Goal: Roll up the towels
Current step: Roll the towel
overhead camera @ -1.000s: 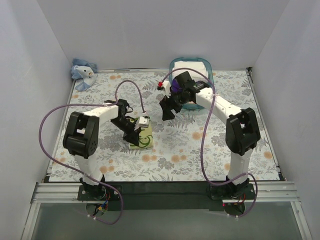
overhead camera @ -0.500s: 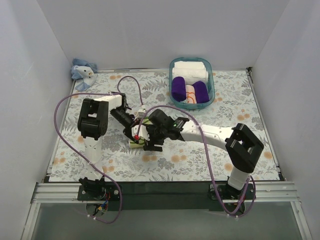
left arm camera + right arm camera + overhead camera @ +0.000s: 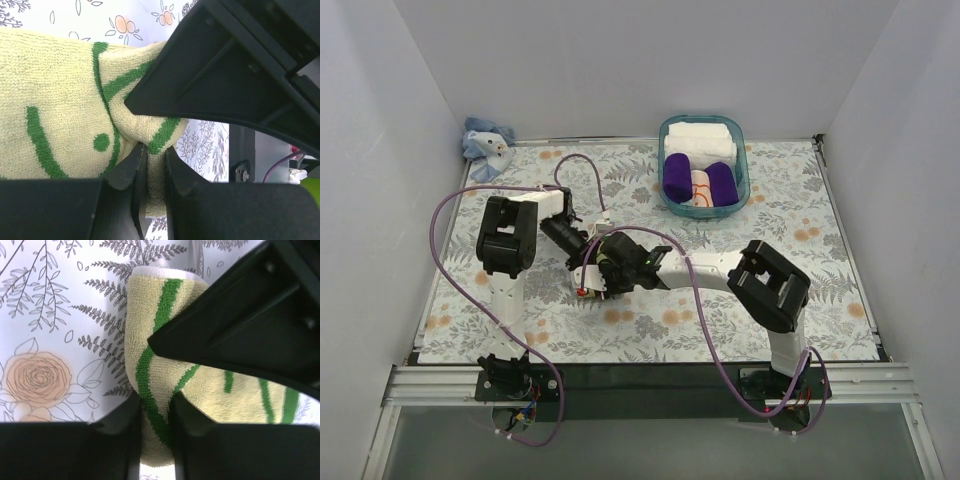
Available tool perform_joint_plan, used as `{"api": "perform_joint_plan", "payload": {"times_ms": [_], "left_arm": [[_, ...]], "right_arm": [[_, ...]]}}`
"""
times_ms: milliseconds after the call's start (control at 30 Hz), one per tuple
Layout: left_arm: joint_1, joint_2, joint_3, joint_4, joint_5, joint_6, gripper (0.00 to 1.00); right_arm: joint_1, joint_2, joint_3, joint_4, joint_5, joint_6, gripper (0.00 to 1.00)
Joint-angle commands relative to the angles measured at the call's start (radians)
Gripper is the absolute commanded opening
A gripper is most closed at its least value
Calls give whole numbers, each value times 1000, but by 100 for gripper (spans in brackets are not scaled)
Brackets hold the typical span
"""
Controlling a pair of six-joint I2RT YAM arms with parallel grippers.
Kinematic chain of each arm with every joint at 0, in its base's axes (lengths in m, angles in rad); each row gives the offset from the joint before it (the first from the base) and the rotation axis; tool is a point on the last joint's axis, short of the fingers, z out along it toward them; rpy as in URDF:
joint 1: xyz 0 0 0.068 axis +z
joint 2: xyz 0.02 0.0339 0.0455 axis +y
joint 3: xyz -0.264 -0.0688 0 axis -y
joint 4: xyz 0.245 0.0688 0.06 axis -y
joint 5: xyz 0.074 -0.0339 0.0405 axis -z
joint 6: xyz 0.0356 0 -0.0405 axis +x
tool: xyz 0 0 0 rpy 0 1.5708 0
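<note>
The pale yellow-green towel (image 3: 55, 110) with green swirls lies bunched on the floral table. My left gripper (image 3: 151, 155) is shut on a fold of it. From the other side, my right gripper (image 3: 155, 405) is shut on another fold of the same towel (image 3: 145, 315). In the top view the two grippers meet left of centre, left gripper (image 3: 582, 258) and right gripper (image 3: 592, 278), and they hide nearly all of this towel. The light blue towel (image 3: 487, 140) sits crumpled in the far left corner, away from both arms.
A teal basket (image 3: 745, 160) at the back centre-right holds white folded towels (image 3: 701, 137) and deep purple rolls (image 3: 677, 177). White walls close in the table on the left, back and right. The right forearm (image 3: 705, 266) stretches low across the table's middle.
My right arm swung from the basket down to the yellow-green towel and its jaws closed on a fold. The left gripper kept its hold and shifted only slightly.
</note>
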Motion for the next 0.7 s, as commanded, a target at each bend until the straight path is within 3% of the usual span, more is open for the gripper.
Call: {"api": "perform_joint_plan", "payload": {"times_ms": [0,67,100,200,400,433,467,667], "left_arm": [[5,29,-34,164,-163,52,8],[17,-1,-45,180,-134,62,17],[25,-23,-53,193,-119,59,30],[71,-122,-85,236,-56,65,43],[253,-326,-135,312,70,59,48],[296,-357,-154,331,84,49,65],[313,-432,-174,387,90,31,65],[345,-760,-474,622,32,2,70]], "right_arm": [[3,17,34,-3,-36,16,12],[3,12,48,-55,-62,34,1],[-6,12,54,-108,-115,51,1],[-29,26,98,-202,-221,85,1],[-115,124,227,-392,-462,222,1],[-131,160,252,-433,-493,235,1],[-157,176,271,-450,-525,264,1],[-220,317,426,-564,-712,331,1]]}}
